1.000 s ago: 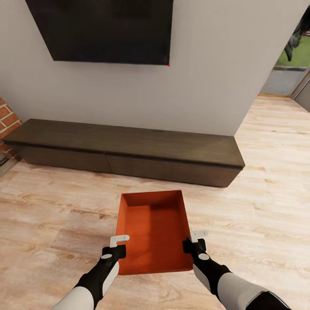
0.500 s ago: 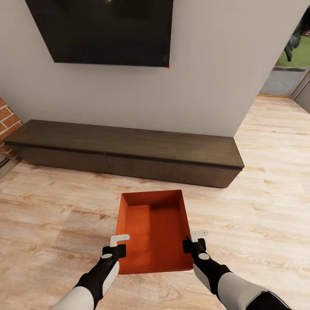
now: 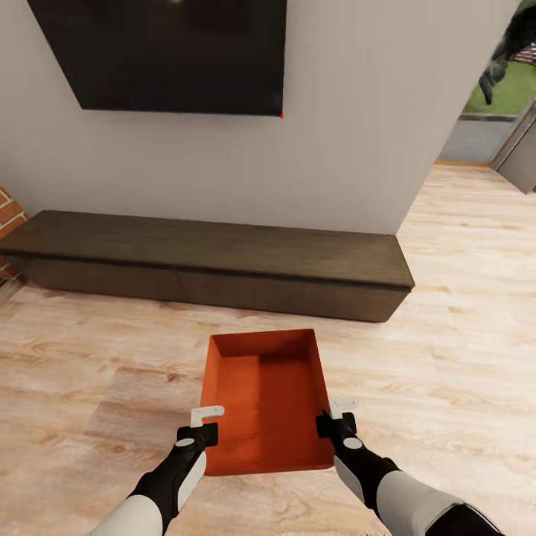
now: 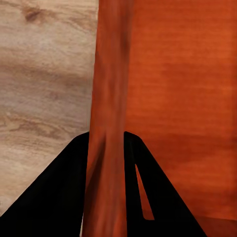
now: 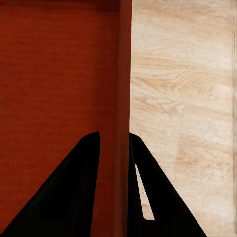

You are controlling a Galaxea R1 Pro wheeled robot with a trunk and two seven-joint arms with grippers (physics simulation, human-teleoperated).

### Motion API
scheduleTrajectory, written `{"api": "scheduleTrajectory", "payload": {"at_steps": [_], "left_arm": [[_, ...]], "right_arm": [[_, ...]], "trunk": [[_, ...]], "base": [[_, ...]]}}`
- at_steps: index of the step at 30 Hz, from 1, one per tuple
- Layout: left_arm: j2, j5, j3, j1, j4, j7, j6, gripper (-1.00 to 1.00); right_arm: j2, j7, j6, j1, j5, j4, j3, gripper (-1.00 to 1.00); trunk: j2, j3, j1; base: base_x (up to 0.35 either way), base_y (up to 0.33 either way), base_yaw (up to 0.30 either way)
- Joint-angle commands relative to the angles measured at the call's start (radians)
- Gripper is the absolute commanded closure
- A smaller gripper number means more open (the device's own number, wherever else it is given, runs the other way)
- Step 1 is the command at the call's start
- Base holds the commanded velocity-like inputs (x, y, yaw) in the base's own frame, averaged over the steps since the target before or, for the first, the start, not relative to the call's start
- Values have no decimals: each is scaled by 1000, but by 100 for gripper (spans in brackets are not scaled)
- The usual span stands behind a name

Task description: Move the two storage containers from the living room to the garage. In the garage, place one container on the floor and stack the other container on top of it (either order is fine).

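I hold one orange-red open-top storage container (image 3: 264,398) level above the light wood plank floor of the living room, straight ahead of me. My left gripper (image 3: 202,424) is shut on its left wall, seen up close as a thin orange wall (image 4: 108,123) between the black fingers. At the opposite side, my right gripper (image 3: 333,420) pinches the right wall (image 5: 123,98) the same way. The container is empty inside.
A long low dark bench (image 3: 208,264) runs along the grey wall ahead, under a black wall TV (image 3: 164,56). Red brick (image 3: 9,216) shows at the far left. An opening to another area (image 3: 491,119) lies at the right, with plank floor (image 3: 461,313) leading to it.
The whole head view has shifted slightly, the bench and TV sliding left and the right opening showing more. The container and both grippers keep their places in the view.
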Motion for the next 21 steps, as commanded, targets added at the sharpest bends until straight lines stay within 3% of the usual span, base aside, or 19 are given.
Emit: {"api": "scheduleTrajectory", "payload": {"at_steps": [1,14,21], "left_arm": [[24,-15,16,0,-6,67,-5,100],[24,-14,16,0,-6,67,-5,100],[24,-15,17,0,-6,67,-5,100]], "right_arm": [[0,8,0,-1,-58,0,-37,100],[0,9,-1,-1,-58,0,-37,100],[0,8,-1,-1,-58,0,-37,100]], "trunk": [[0,-1,0],[0,-1,0],[21,9,-12]], "base": [[0,0,-268],[0,0,-281],[0,0,-76]]}}
